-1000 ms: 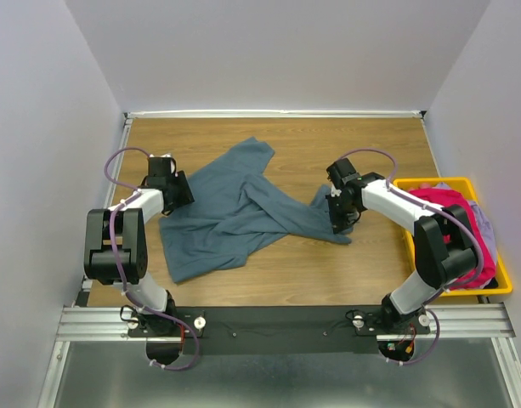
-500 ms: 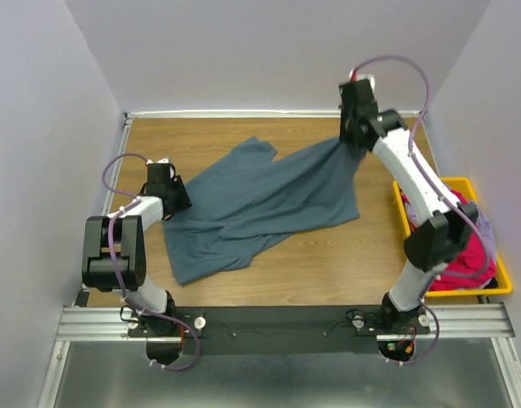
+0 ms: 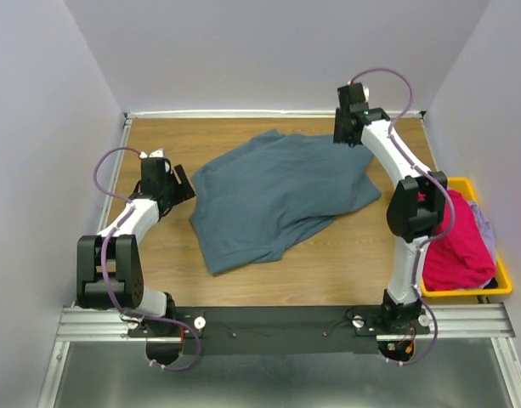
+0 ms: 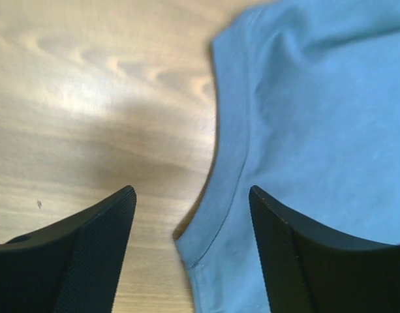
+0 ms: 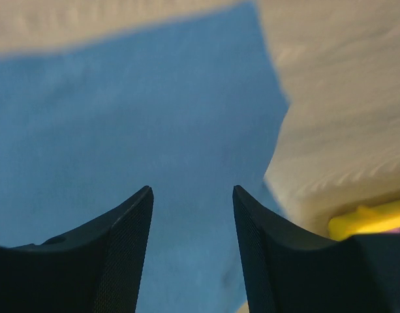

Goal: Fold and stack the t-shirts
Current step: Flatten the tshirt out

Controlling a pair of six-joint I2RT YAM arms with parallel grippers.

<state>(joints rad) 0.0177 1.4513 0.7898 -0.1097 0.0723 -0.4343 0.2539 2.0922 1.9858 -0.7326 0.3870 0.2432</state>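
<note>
A slate blue-grey t-shirt [image 3: 281,191] lies spread out, still rumpled, on the middle of the wooden table. My left gripper [image 3: 184,187] is open just off the shirt's left edge. In the left wrist view the shirt's hemmed edge [image 4: 229,195] lies loose on the wood between the open fingers [image 4: 288,241] of the left gripper [image 4: 193,195]. My right gripper [image 3: 344,138] hangs open over the shirt's far right corner. In the right wrist view the blue cloth [image 5: 121,98] lies below the right gripper [image 5: 193,192], which holds nothing. A magenta-pink t-shirt [image 3: 454,246] is heaped in the bin, with a pale grey-blue one [image 3: 484,228] beside it.
The yellow plastic bin [image 3: 466,291] stands at the table's right edge, and its rim [image 5: 369,218] also shows in the right wrist view. White walls close the table at the back and sides. Bare wood [image 3: 345,263] lies in front of the shirt.
The right arm swung up and back with the shirt's right part, spread it, then opened and let go. The left gripper opened wider; the shirt slid right, away from it.
</note>
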